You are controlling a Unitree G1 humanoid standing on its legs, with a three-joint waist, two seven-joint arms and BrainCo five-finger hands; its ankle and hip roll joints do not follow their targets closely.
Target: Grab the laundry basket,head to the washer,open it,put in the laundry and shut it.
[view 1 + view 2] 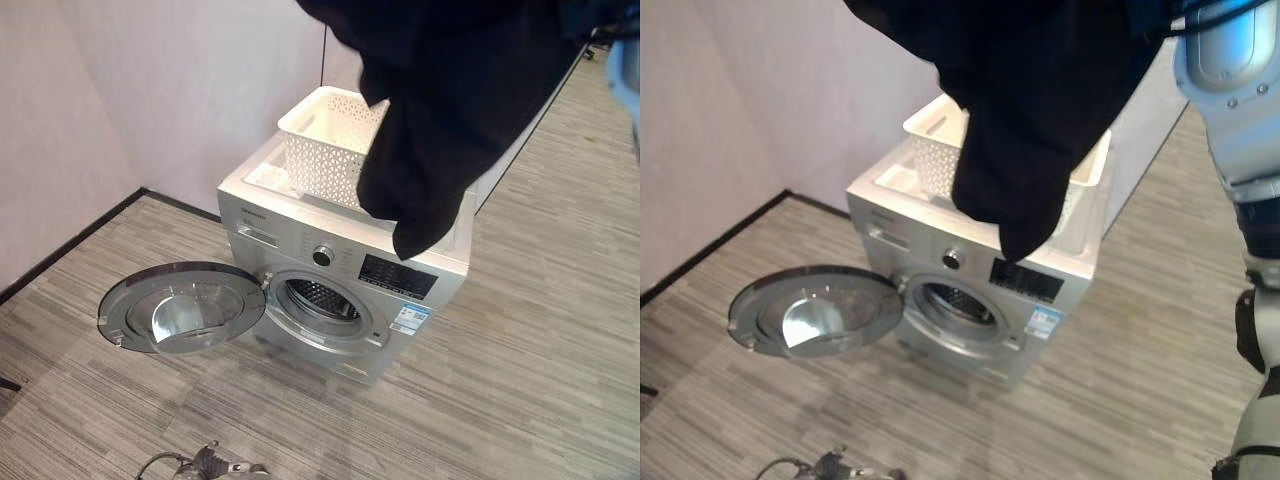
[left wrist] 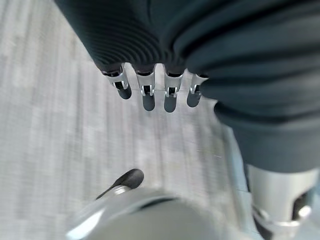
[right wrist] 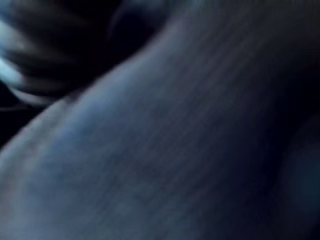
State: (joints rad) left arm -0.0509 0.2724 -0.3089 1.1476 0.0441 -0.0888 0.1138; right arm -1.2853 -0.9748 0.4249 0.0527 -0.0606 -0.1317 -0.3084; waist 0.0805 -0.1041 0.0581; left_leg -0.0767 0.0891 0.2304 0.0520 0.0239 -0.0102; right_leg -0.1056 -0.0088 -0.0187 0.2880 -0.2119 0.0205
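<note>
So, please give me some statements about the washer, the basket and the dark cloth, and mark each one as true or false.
1. The washer door is swung open. True.
2. The white basket stands on the floor beside the washer. False: it stands on top of the washer.
3. The dark garment already lies inside the drum. False: it hangs in the air above the basket and the washer top.
4. The basket has perforated walls. True.
5. The left hand grips the basket handle. False: its fingers hang relaxed over the floor and hold nothing.
</note>
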